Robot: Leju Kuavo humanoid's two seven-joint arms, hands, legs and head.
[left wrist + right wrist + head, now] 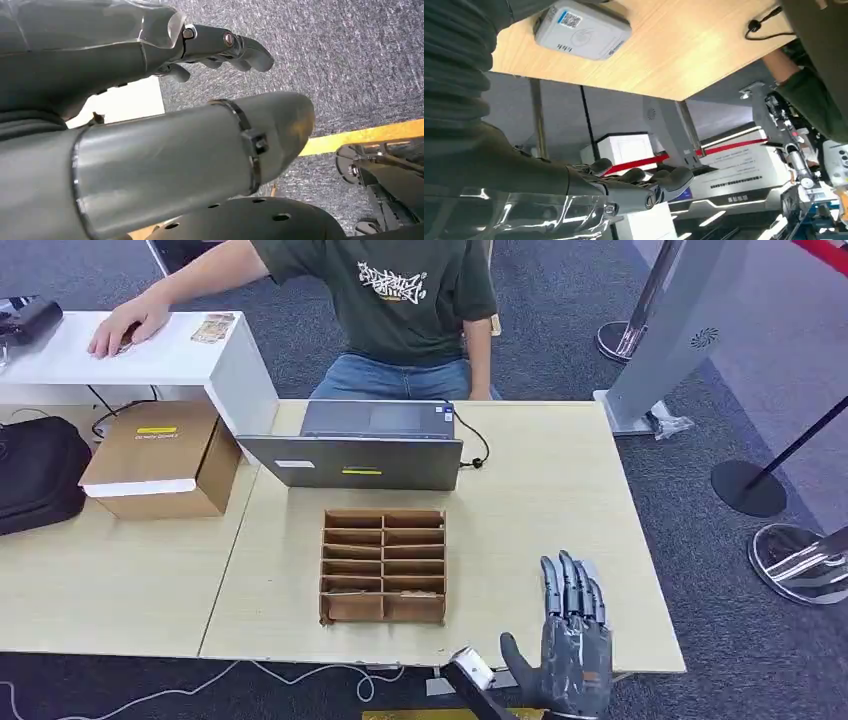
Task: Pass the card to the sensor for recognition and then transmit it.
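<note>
— As things stand from where you are, what is on the light wooden table (560, 540)?

— Far side: a seated person in a green T-shirt (400, 300). Against that edge is a grey laptop (360, 455), lid partly lowered, with a cardboard box (160, 460) to its left. Nearer the robot stands a brown compartment organizer (383, 565).

— The hands?

— Right hand (572, 640) is raised over the table's near right corner, fingers straight and a little apart, holding nothing. Left hand (100, 60) hangs over grey carpet, fingers loosely extended, nothing in it.

— Sensor and card?

— The white sensor (581, 30) lies flat on the table, partly hidden behind the right hand's fingers. A card (213, 328) lies on the white shelf (180, 365) at far left, near the person's hand (130, 325), well apart from the sensor.
</note>
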